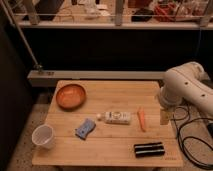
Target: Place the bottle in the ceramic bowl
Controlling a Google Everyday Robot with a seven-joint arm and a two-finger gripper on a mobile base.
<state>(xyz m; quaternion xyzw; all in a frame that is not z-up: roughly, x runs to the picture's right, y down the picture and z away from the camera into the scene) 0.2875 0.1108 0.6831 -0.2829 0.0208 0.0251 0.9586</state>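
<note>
Glossy orange ceramic bowl (70,95) left — white plastic bottle (116,117) lying centre — gripper (165,118) at wooden table's (107,146) right edge, state unclear.

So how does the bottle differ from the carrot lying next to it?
The bottle is white and lies crosswise; the carrot is orange, thinner, and lies front to back. Both lie flat on the wooden table, not touching; the claw hangs by the table edge beyond the carrot.
</note>
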